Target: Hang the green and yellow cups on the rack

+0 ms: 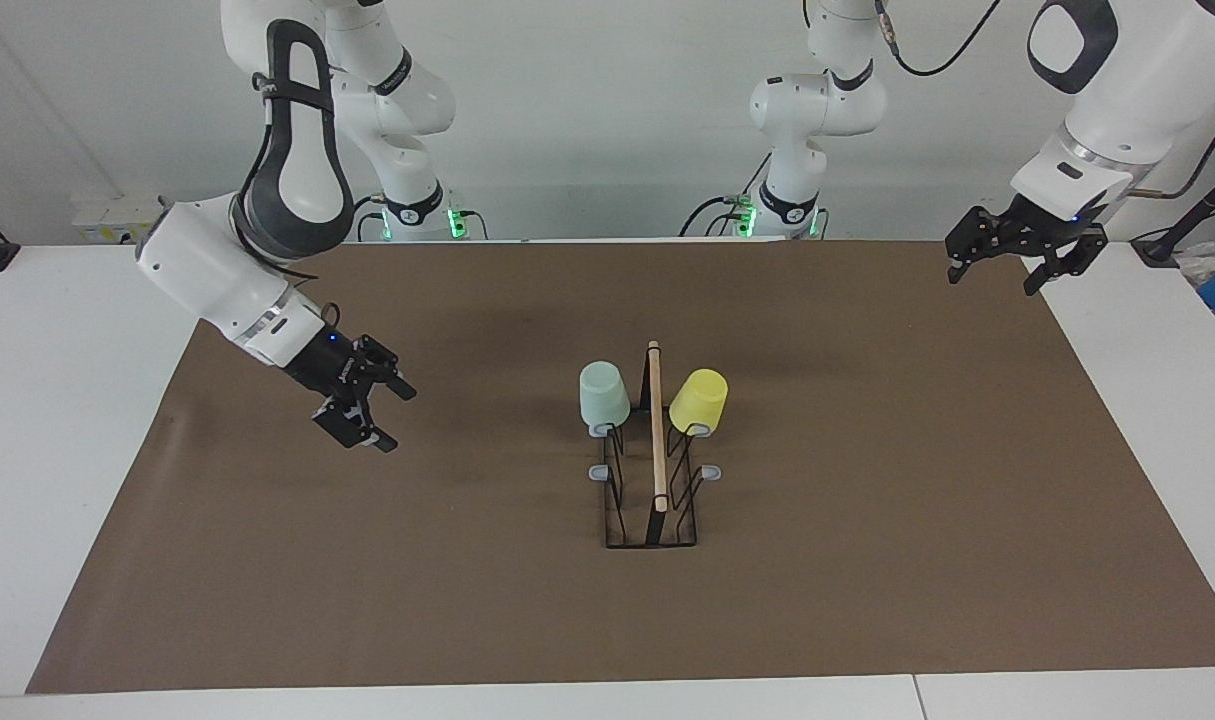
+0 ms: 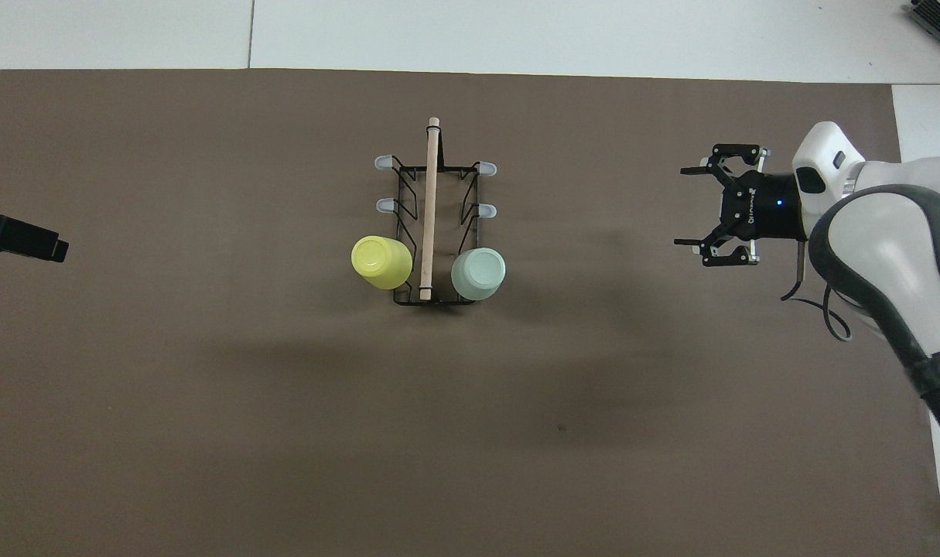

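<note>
Both cups (image 1: 604, 394) hung on rack (image 1: 655, 500)

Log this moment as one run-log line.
green cup: on rack | yellow cup: on rack | right gripper: open, over mat | left gripper: open, waiting at mat edge
</note>
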